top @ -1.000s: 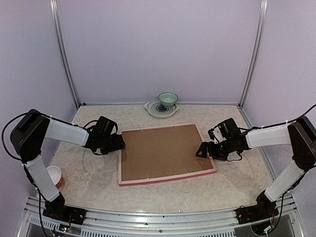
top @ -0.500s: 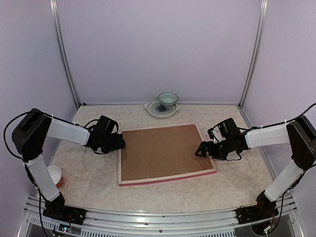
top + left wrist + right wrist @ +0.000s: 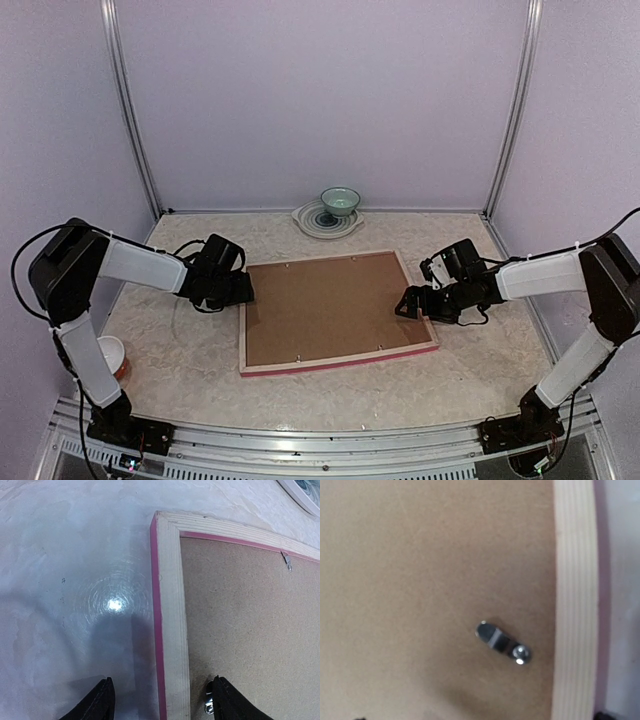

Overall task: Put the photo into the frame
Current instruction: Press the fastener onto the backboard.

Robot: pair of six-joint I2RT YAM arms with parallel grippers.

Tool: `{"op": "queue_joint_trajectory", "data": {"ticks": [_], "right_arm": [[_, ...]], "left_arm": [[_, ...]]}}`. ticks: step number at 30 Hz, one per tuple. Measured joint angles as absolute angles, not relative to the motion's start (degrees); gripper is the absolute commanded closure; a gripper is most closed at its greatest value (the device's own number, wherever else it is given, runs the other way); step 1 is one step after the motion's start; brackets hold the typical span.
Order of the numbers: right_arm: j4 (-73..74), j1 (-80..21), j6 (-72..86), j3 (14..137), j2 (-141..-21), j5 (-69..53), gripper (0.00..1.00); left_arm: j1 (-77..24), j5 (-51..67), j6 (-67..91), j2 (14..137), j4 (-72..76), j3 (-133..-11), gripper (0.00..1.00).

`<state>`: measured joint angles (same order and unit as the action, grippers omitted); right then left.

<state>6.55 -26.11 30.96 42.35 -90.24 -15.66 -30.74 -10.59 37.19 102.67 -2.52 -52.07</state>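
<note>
The frame lies face down in the middle of the worktop, pale wood up and a pink edge showing along its near side. The brown hardboard backing is seated inside its rails. The photo is nowhere to be seen, and whether it lies under the backing cannot be told.

The left end effector sits at the frame's left rail, its fingers partly apart and straddling that rail. One finger is over the bare worktop outside the frame, and the other is over the backing beside a small metal clip. Nothing is gripped. The right end effector hovers at the frame's right rail, spread wide and empty. It looks straight down on a turn clip that lies on the backing just inside that rail.

Judging by this, the step is steadying the frame and working the clips. To do it well, the left should close squarely on the rail, low enough to catch the wood rather than skate over it, without pinching the clip beside its inner finger. The right should set one fingertip against the turn clip's free end and sweep it about its screw, pressing lightly so the backing lies flat and the frame does not slide toward its left rail
</note>
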Motion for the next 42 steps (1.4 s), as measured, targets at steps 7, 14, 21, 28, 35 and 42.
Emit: {"op": "queue_joint_trajectory", "data": {"ticks": [7,14,21,28,35,42], "right_arm": [[6.5,-26.11,30.96,42.33,-90.26,-15.66,0.01],[6.5,-26.11,30.94,42.33,-90.26,-15.64,0.01],[6.46,-26.11,30.92,42.33,-90.26,-15.64,0.01],[6.39,-26.11,30.92,42.33,-90.26,-15.64,0.01],[6.31,-26.11,30.87,42.33,-90.26,-15.59,0.01],[6.31,-26.11,30.85,42.3,-90.26,-15.59,0.01]], "left_arm": [[-31.07,-11.22,37.19,102.74,-2.66,-52.1,0.35],[-31.55,-12.16,37.04,103.55,-3.14,-52.97,0.35],[-31.62,-12.23,36.71,104.05,-3.29,-53.52,0.42],[-31.62,-11.99,36.73,104.12,-3.18,-53.52,0.45],[-31.62,-11.4,36.77,104.12,-3.11,-53.52,0.48],[-31.59,-11.29,36.77,104.12,-3.09,-53.52,0.49]]}}
